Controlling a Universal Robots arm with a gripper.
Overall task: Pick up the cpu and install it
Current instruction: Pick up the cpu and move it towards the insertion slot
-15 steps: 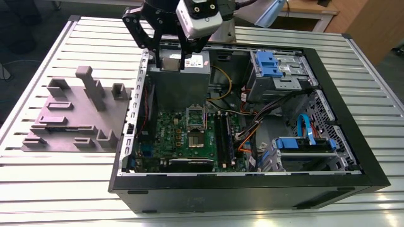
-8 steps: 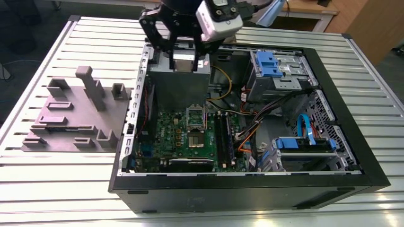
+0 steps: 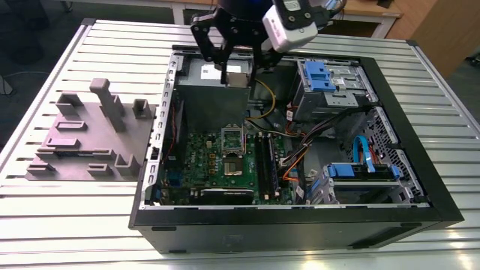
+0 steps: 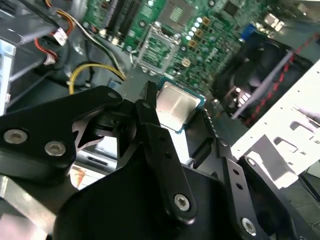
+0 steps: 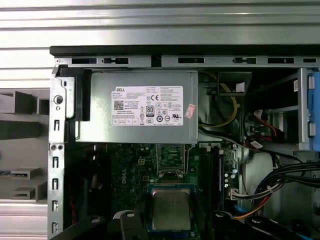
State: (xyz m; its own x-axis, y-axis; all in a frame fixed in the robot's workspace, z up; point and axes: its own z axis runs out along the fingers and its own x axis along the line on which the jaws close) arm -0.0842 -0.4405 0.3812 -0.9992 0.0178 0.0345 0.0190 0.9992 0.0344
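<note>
exterior view: computer case [image 3: 285, 230] lies open on a slatted metal table [image 3: 90, 225]. a grey moulded block [image 3: 90, 140] sits on the table just beside the case, on the exterior view's left. inside the case: grey power supply [image 3: 210, 95], green motherboard [image 3: 217, 166], socket [image 3: 234, 140] near the board's middle, black memory sticks [image 3: 267, 163] beside it, blue drive carriers [image 3: 324, 76]. the jaws hang from above, over the edge of the power supply that faces the motherboard. they are closed on the cpu [image 3: 237, 79], a small silver-grey square, held up in the air and apart from the socket.

second wrist view: cpu [image 4: 177, 106] sits between the black jaws, shiny top towards the camera, green edging showing. the jaws press on two opposite edges, open only as wide as the chip. beyond it are the motherboard [image 4: 215, 40] and the socket [image 4: 159, 50] with its metal frame. a yellow cable [image 4: 95, 70] loops to one side; a black fan [image 4: 260, 70] with red and black wires is on the other.

first wrist view: power supply [image 5: 100, 120] with a white label [image 5: 147, 106] lies against the case wall. the socket [image 5: 172, 160] sits on the board next to it. cpu [image 5: 171, 209] appears flat, top up, over the motherboard and near the socket, with black jaw parts on either side. memory sticks [image 5: 219, 170] stand beside the socket. the block [image 5: 20, 130] and table [image 5: 150, 20] lie outside the case.
</note>
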